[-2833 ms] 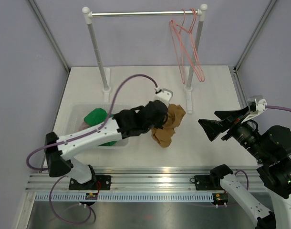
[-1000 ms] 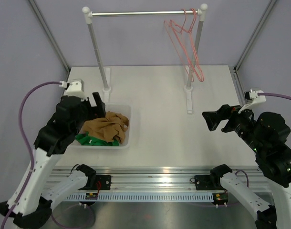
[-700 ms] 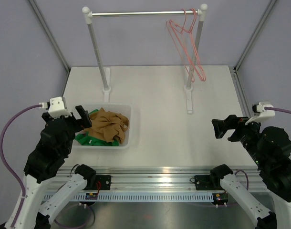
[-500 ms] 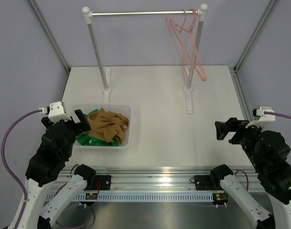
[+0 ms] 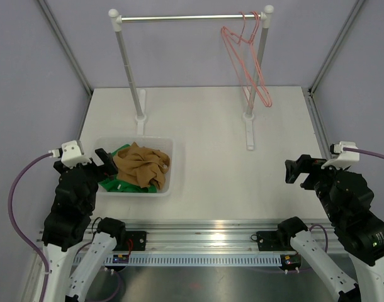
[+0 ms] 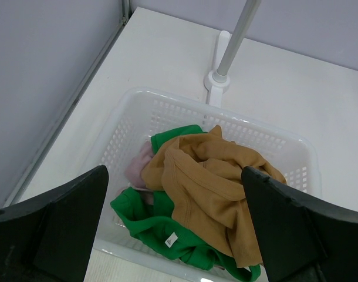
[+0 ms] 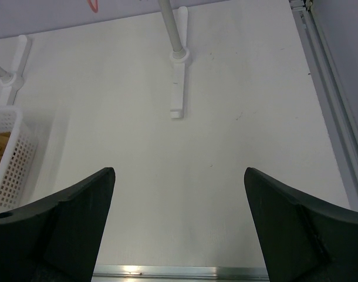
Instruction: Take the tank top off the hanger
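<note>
The tan tank top [image 5: 141,165] lies crumpled in a white basket [image 5: 169,177], off the hanger. In the left wrist view the tank top [image 6: 214,182] rests on a green garment [image 6: 161,229]. Pink wire hangers [image 5: 252,63] hang bare at the right end of the rack's rail [image 5: 192,17]. My left gripper [image 5: 101,159] is raised just left of the basket, open and empty; in its own view the left gripper [image 6: 174,170] looks down into the basket [image 6: 185,98]. My right gripper [image 5: 299,171] hovers open and empty over bare table, right gripper [image 7: 179,170].
A pale pink garment [image 6: 138,167] sits under the others in the basket. The rack's two posts stand on feet at the back of the table [image 5: 141,116] and right post foot [image 7: 178,88]. Metal frame rails run along the table's sides and near edge.
The left arm carried the tank top from the table's middle into the basket, let go, and pulled back to the near left. The right arm also drew back. The hangers sway slightly.
</note>
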